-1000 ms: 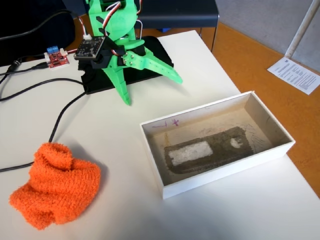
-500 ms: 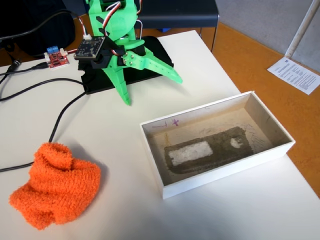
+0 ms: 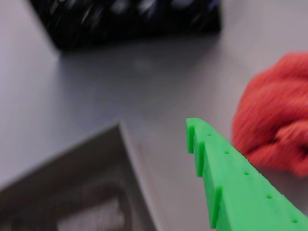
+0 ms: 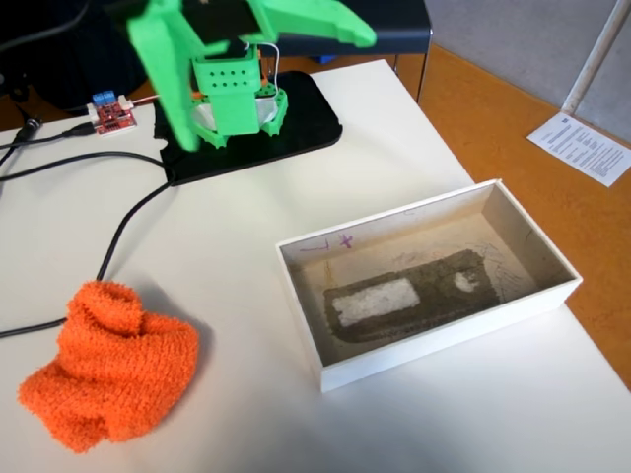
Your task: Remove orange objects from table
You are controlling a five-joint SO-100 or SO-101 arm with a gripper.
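Observation:
An orange fluffy cloth (image 4: 113,367) lies bunched on the white table (image 4: 227,256) at the lower left of the fixed view. In the wrist view it (image 3: 278,115) fills the right edge. My green gripper (image 4: 340,28) is raised high over the back of the table, blurred, well away from the cloth. In the wrist view only one toothed green finger (image 3: 226,168) shows, at the lower right just left of the cloth. Its toothed side is bare and nothing is held.
A shallow white box (image 4: 434,360) with a grey bottom stands right of the cloth; its corner (image 3: 122,139) shows in the wrist view. The arm's black base plate (image 4: 301,128) is at the back. Black cables (image 4: 118,232) and a red circuit board (image 4: 110,115) lie at the left.

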